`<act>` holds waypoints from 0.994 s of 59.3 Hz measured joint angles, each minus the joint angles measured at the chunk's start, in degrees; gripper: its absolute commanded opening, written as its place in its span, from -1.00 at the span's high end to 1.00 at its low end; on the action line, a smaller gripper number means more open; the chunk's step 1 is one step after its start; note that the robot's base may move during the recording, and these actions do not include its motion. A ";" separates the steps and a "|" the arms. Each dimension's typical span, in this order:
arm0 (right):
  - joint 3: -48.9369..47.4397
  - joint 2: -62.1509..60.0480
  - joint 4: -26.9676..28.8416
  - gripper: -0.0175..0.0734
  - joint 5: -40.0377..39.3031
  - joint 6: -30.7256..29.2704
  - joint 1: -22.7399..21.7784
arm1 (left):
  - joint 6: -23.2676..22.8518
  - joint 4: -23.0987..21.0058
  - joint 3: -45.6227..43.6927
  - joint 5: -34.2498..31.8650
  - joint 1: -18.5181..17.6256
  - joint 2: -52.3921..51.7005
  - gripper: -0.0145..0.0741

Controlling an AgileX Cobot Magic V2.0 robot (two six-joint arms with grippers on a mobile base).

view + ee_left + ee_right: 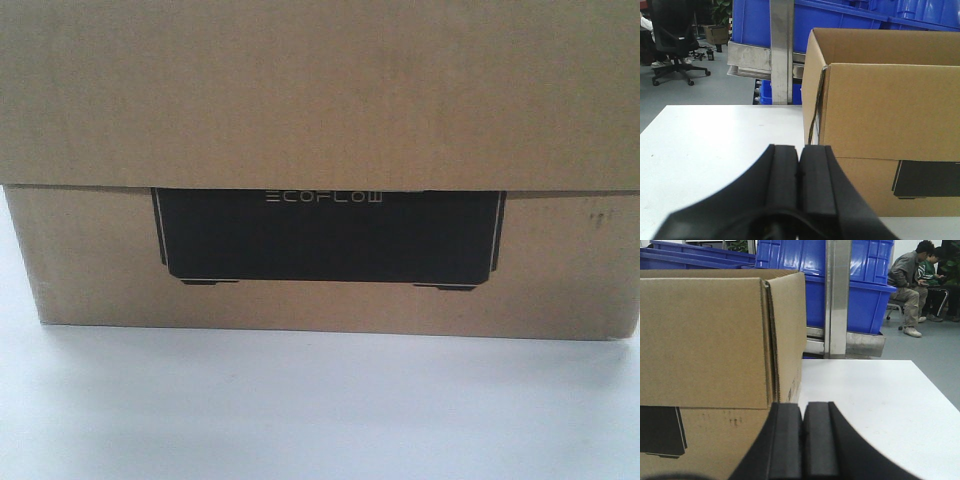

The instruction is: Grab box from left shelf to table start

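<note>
brown box, white table, blue bins

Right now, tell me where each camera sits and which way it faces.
Front view: level, close on the ECOFLOW carton standing on the white table; no robot part shows.
Left wrist view: behind the shut left gripper, facing the carton's left corner and blue bins.
Right wrist view: behind the shut right gripper, facing its right corner.
All share the carton.

table left of box: bare white table beside the box, open room
table right of box: bare too, box wall is the only block
behind: steel post, blue bins
front: box fills the view, table strip free below
</note>
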 measured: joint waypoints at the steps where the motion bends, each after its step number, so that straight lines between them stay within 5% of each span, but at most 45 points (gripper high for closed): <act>1: 0.00 0.00 0.00 0.50 0.00 0.00 0.00 | 0.00 0.00 0.00 0.00 0.00 0.00 0.85; 33: 0.00 0.00 -0.09 0.50 0.00 0.12 0.00 | 0.00 1.98 5.28 -0.76 0.97 -2.91 0.85; 40: 0.00 0.00 -0.09 0.50 -0.30 0.12 0.00 | 3.07 -2.32 8.63 -1.00 3.71 -3.76 0.85; 46: 0.00 0.00 -0.09 0.50 -0.31 0.12 0.00 | 9.77 -10.32 12.39 -3.40 6.82 -3.86 0.85; 52: 0.00 0.00 -0.09 0.50 -0.31 0.12 0.00 | 16.58 -17.24 16.81 -10.06 9.87 -3.86 0.85; 59: 0.00 0.00 -0.09 0.50 -0.31 0.12 0.00 | 18.98 -19.57 20.04 -17.75 12.54 -3.86 0.85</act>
